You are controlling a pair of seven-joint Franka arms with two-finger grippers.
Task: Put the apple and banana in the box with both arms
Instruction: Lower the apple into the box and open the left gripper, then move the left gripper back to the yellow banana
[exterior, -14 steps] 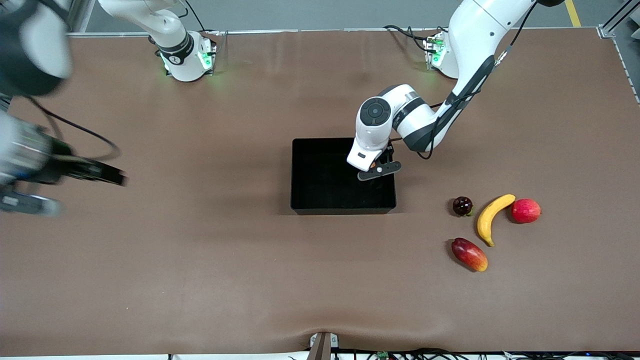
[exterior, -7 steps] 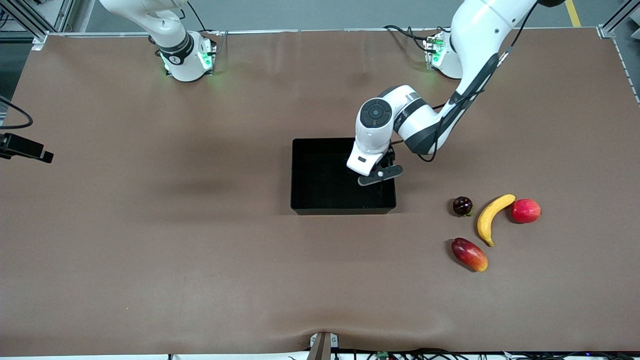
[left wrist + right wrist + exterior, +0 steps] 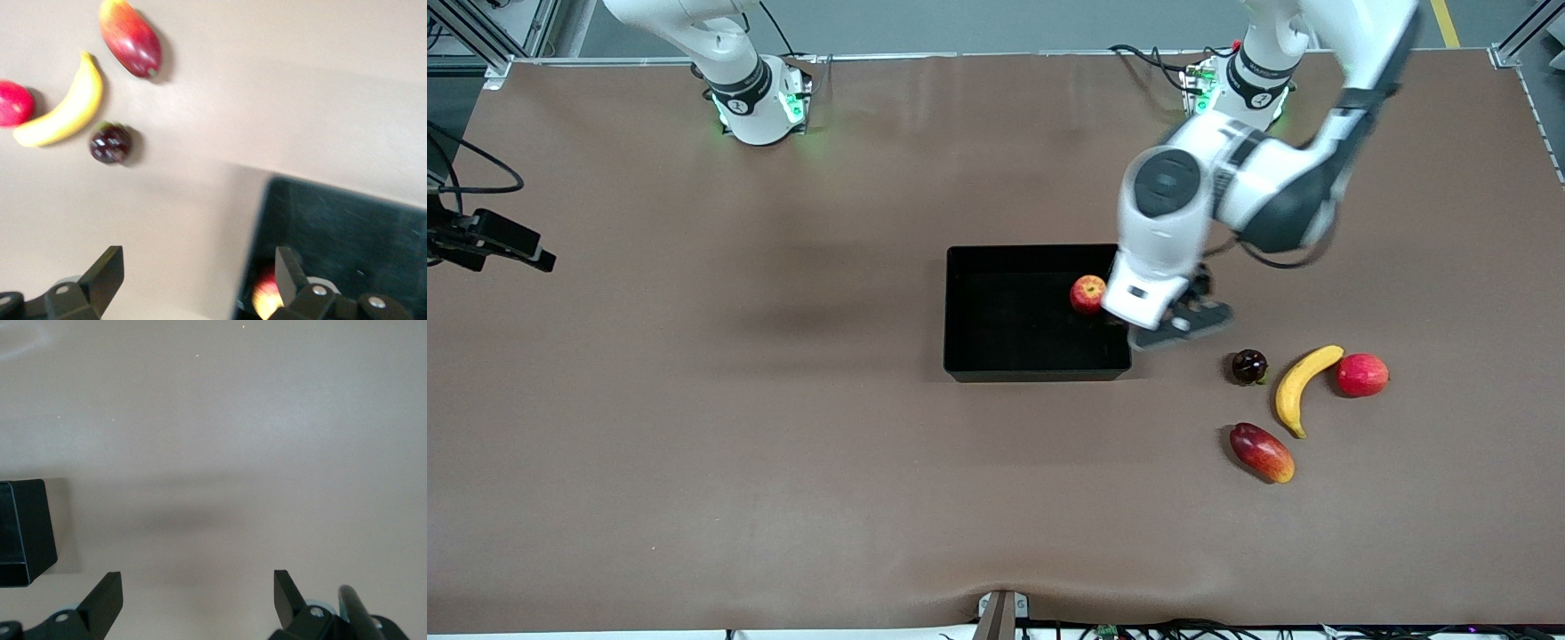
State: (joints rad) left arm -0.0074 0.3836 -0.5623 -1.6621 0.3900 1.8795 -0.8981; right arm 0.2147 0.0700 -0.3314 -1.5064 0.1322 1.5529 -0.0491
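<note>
- Box (image 3: 978, 307) sits on the brown worktop (image 3: 783, 444), black and shallow, and everything else gets placed from it.
- Left arm reaches down from its base, and the left gripper (image 3: 1178, 324) hangs over the box wall at the left arm's end; in the left wrist view its fingers (image 3: 100, 280) are spread wide with nothing between them.
- Right gripper (image 3: 511, 244) hangs over the worktop's edge at the right arm's end, well apart from the box; its fingers (image 3: 103, 597) stand wide open and empty, with one box corner (image 3: 27, 533) in its wrist view.
- Banana (image 3: 1301, 388) lies on the worktop, well apart from the box toward the left arm's end and a little nearer the front camera.
- Mango-like red-and-yellow fruit (image 3: 1261, 452) lies nearer the camera than the banana.
- Pinkish-red round fruit (image 3: 1362, 374) is just beside the banana's upper tip.
- Apple (image 3: 1088, 293) rests inside the box, by the wall at the left arm's end, clear of the gripper.
- Small dark round fruit (image 3: 1249, 366) sits between box and banana.
</note>
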